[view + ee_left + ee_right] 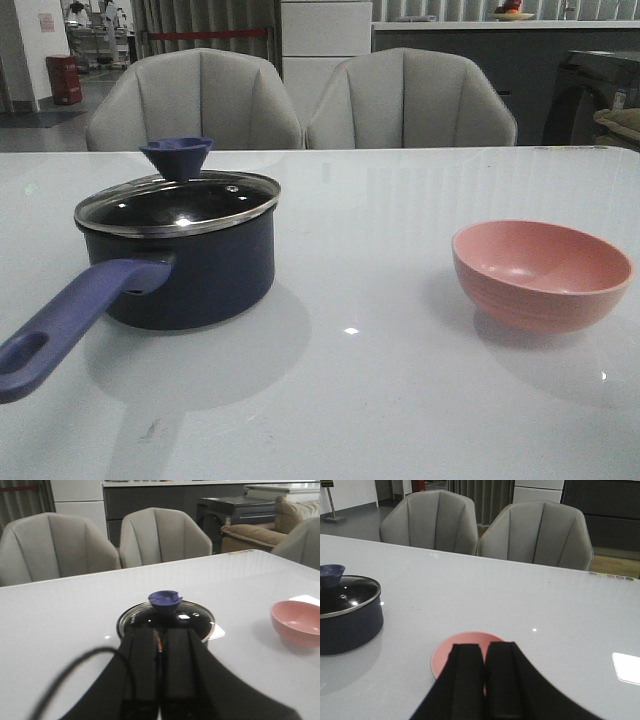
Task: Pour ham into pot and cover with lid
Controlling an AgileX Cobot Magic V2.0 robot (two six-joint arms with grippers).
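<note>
The dark navy pot (pixel 195 280) stands at the table's left, its purple-blue handle (pixel 70 315) pointing to the front left. The glass lid (pixel 180 205) with its funnel knob (pixel 177 157) sits on the pot. The ham is hidden; a thin orange sliver shows between the left fingers and I cannot tell what it is. My left gripper (pixel 160 630) is shut, raised short of the lid (pixel 192 617). My right gripper (pixel 484 647) is shut, raised short of the pink bowl (pixel 455 650). Neither gripper shows in the front view.
The pink bowl (pixel 540 270) stands at the right of the table and looks empty inside. Two grey chairs (pixel 300 100) stand behind the table's far edge. A white patch (pixel 627 667) lies on the table to the bowl's right.
</note>
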